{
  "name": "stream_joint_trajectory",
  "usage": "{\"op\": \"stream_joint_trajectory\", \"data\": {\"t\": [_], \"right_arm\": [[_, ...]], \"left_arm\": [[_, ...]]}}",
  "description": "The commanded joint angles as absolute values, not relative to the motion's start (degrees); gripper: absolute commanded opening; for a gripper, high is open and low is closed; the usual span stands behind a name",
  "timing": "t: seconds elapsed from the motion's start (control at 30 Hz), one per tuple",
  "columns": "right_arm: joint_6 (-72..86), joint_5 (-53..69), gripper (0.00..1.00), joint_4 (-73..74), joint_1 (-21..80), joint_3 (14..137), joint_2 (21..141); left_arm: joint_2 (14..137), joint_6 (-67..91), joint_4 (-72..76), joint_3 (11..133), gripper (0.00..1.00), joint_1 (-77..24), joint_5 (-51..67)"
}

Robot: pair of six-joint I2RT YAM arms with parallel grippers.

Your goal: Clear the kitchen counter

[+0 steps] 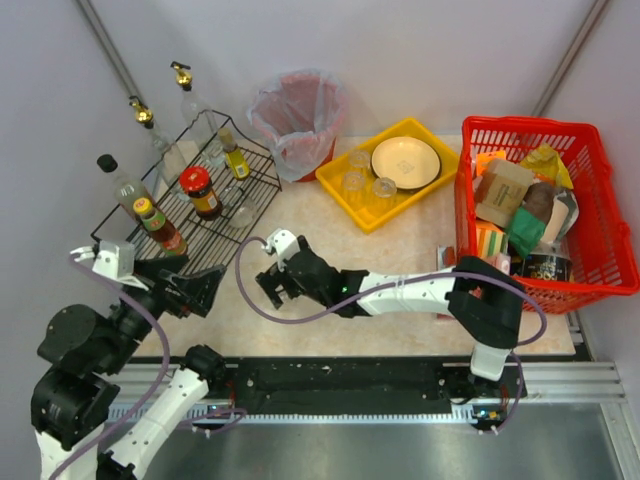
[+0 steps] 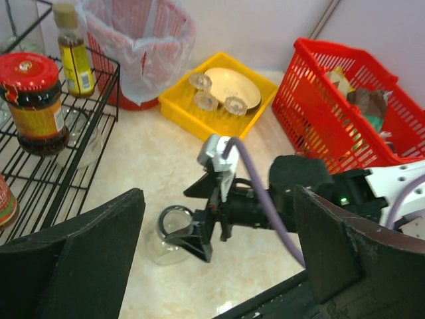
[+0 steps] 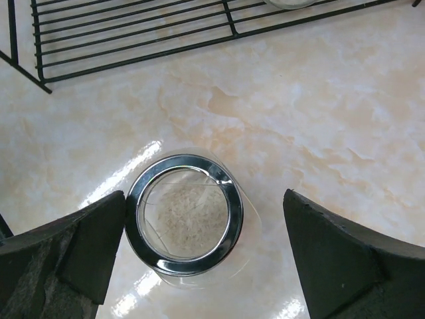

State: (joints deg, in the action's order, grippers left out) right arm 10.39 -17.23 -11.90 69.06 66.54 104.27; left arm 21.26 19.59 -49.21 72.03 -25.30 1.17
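Observation:
A clear glass with a shiny metal rim (image 3: pixel 184 212) stands upright on the kitchen counter (image 3: pixel 312 106), seen from straight above in the right wrist view. My right gripper (image 3: pixel 204 222) is open around it. Its left finger sits at the rim and its right finger stands well off. The left wrist view shows the same glass (image 2: pixel 165 234) between the right gripper's fingers (image 2: pixel 194 240). In the top view my right gripper (image 1: pixel 272 285) reaches left across the counter (image 1: pixel 400 300) and covers the glass. My left gripper (image 2: pixel 212 266) is open and empty, hovering near the rack (image 1: pixel 200 290).
A black wire rack (image 1: pixel 215 215) at the left holds sauce bottles and a red-lidded jar. Behind stand a bagged bin (image 1: pixel 297 120), a yellow tray (image 1: pixel 330 178) with a plate and glasses, and a red basket (image 1: pixel 530 122) full of packages at the right.

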Motion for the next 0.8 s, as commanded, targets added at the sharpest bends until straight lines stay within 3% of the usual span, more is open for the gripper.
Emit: {"op": "stream_joint_trajectory", "data": {"t": [0.0,0.23,0.5,0.63,0.77], "right_arm": [[5.71,-16.0,0.99,-13.01,68.64,62.76,98.8],[7.12,-13.28,0.98,-12.83,68.73,62.14,96.59],[14.14,-12.83,0.71,-12.65,68.64,61.71,95.1],[18.09,-13.09,0.63,-12.4,68.64,58.54,93.43],[19.95,-16.34,0.62,-9.58,68.56,55.91,92.64]], "left_arm": [[22.24,19.25,-46.76,69.26,0.96,-25.22,0.53],[21.53,18.98,-46.58,65.92,0.96,-25.22,-3.86],[21.09,24.69,-47.9,54.68,0.91,-25.22,-14.07],[21.35,26.36,-44.92,49.67,0.9,-25.22,-10.73],[22.58,28.73,-39.83,45.45,0.9,-25.22,-7.92]]}}
